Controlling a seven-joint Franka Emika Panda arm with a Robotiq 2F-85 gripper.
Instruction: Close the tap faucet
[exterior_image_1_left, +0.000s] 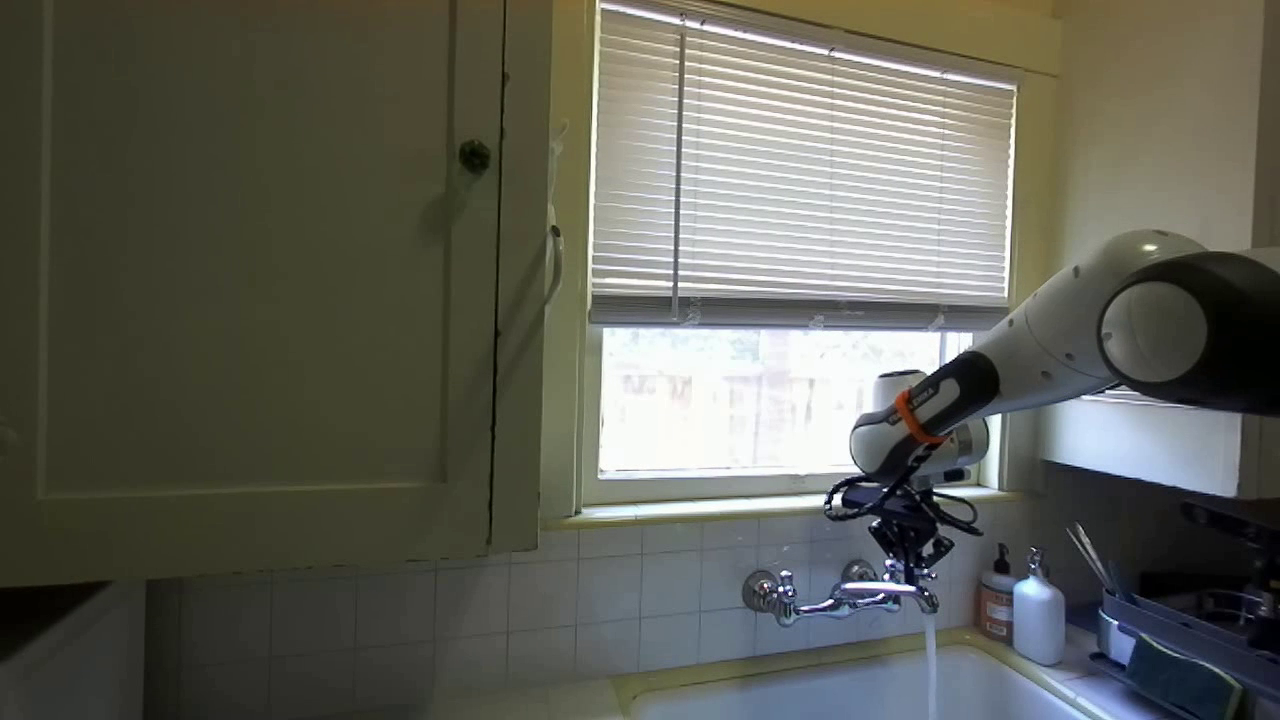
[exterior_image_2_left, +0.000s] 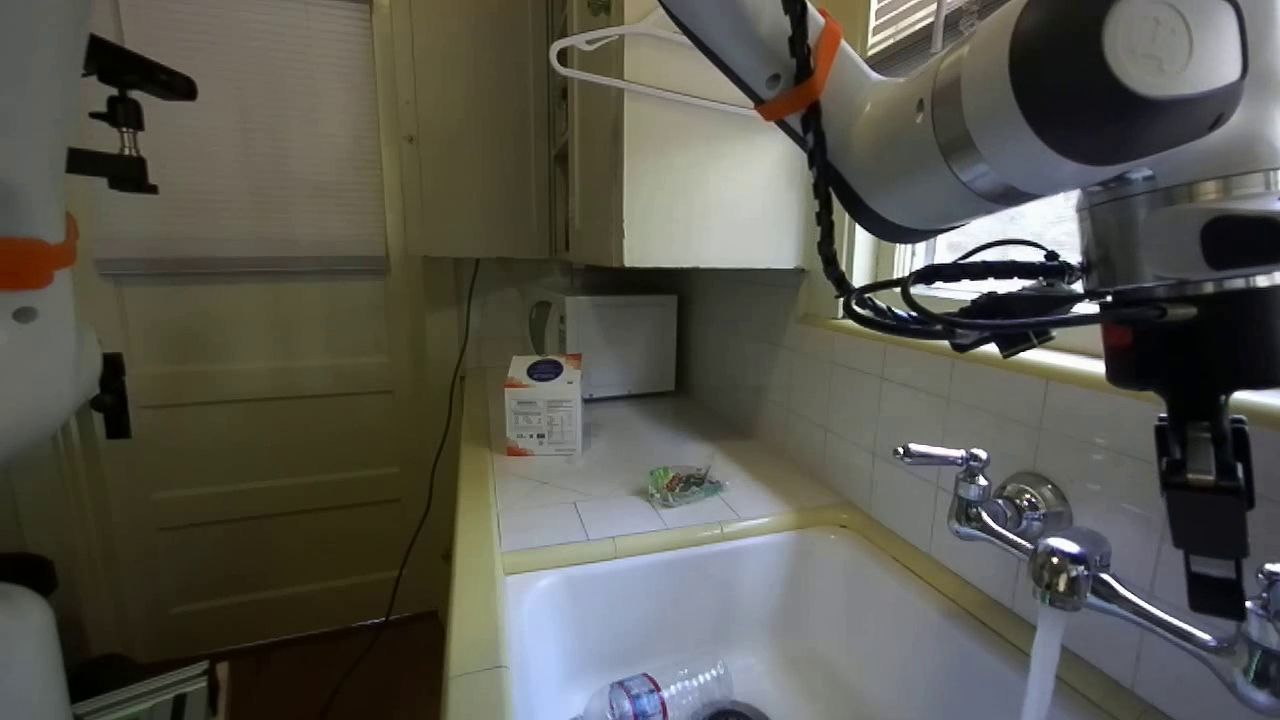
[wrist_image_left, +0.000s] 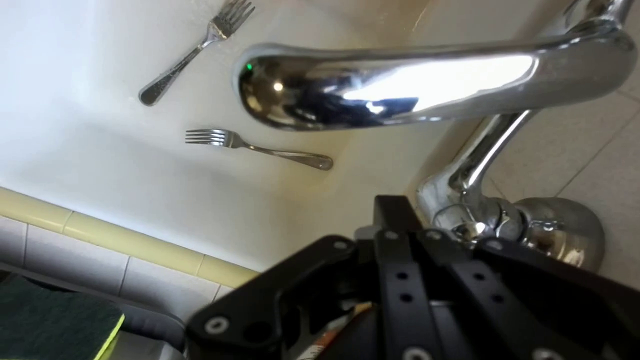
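The faucet (exterior_image_2_left: 1070, 570) is on the tile wall (exterior_image_1_left: 668, 585) above the sink (exterior_image_2_left: 800, 600), and its spout (wrist_image_left: 400, 90) sticks out from the wall with water (exterior_image_2_left: 1046, 660) pouring down, so the job isn't done yet. The long body of the faucet runs along the wall, past the spout on both sides. When you face the wall, the gripper (exterior_image_2_left: 1215, 590) points down just right of the spout, so the near handle (exterior_image_2_left: 1270, 580) is on that side too, and the far handle (exterior_image_2_left: 932, 455) is left of the spout. In the wrist view the two jaws look pressed together, and I see nothing held in them. The joint (wrist_image_left: 460, 199) under the near handle sits just beside their tips, toward the wall, but most of that handle is hidden, so I can't tell if they touch it. I think the next move is a push on it, with care not to bump the spout; which way it must turn I can't tell.
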